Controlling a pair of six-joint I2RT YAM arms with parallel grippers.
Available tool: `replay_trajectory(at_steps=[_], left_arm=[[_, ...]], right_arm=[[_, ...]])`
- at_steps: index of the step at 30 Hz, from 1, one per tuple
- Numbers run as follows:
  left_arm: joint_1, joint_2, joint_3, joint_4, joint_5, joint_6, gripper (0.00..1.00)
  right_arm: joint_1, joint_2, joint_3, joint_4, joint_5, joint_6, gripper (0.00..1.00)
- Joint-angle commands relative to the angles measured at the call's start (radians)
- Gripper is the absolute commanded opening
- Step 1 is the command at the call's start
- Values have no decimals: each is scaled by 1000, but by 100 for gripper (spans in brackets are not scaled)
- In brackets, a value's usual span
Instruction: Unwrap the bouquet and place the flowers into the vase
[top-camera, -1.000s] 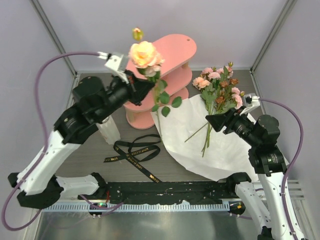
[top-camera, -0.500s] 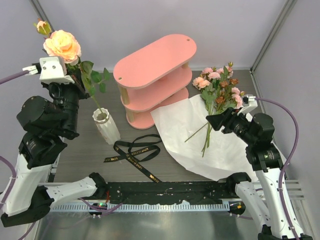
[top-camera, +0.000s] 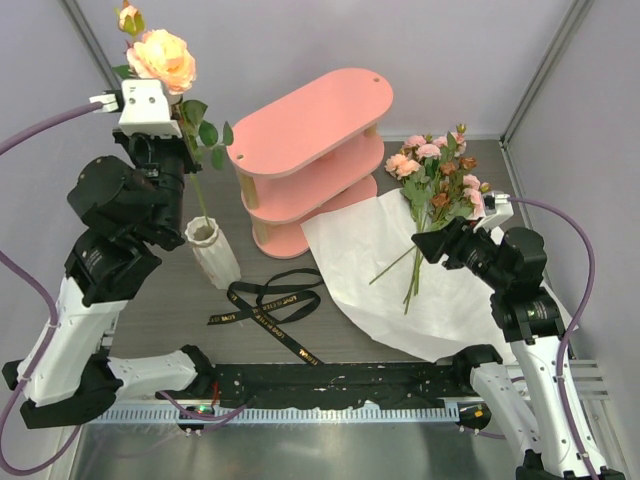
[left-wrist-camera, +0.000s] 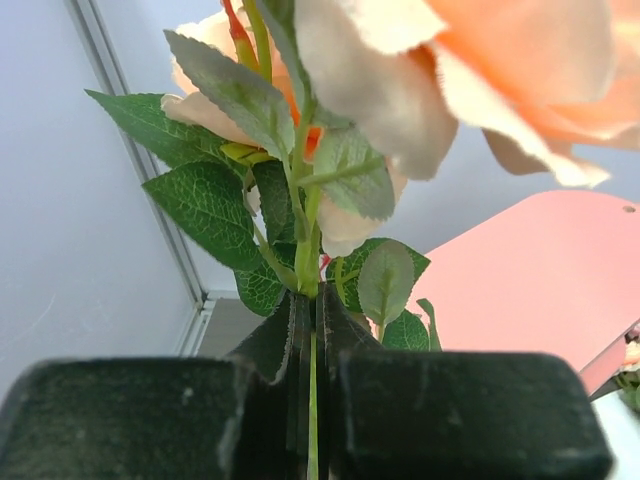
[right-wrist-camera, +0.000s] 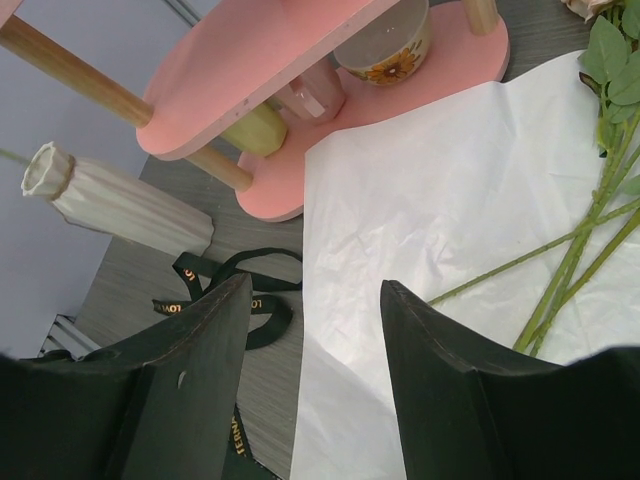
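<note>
My left gripper (top-camera: 180, 130) is raised at the far left and shut on the green stem of a peach rose (top-camera: 160, 58). In the left wrist view the stem (left-wrist-camera: 312, 400) runs between the closed jaws of this gripper (left-wrist-camera: 312, 300), with leaves and petals above. The stem hangs down to the mouth of the white ribbed vase (top-camera: 212, 252); how deep it sits I cannot tell. The rest of the bouquet's flowers (top-camera: 435, 185) lie on the opened white paper (top-camera: 370, 260). My right gripper (top-camera: 422, 243) hovers open over the paper (right-wrist-camera: 420, 200), beside their stems (right-wrist-camera: 570, 270).
The pink three-tier shelf (top-camera: 310, 130) stands behind the paper, with a small flowered cup (right-wrist-camera: 385, 50) on a lower tier. The untied black ribbon (top-camera: 270, 300) lies in front of the vase (right-wrist-camera: 110, 200). Cage posts and walls stand close at both sides.
The left arm has swung the peach rose from in front of the shelf out to the left, then up over the vase. The right arm has hardly moved.
</note>
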Motion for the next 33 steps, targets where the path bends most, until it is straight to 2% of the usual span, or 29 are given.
replay_trajectory(at_steps=[1,6,18,24,33], left_arm=[[3,-15,67,5,31,17,0],[3,-10,96,-11,35,28,0],[4,-67,-82,9,9,-44,0],[6,-135,-331,176,-102,-73,0],[82,-182,-584,437,-245,-78,0]], right_arm=[[5,0,-4,26,13,-1,60],[5,9,-8,33,12,3,60],[3,6,-21,32,7,9,60],[5,3,-30,33,7,11,59],[3,6,-47,35,9,8,59]])
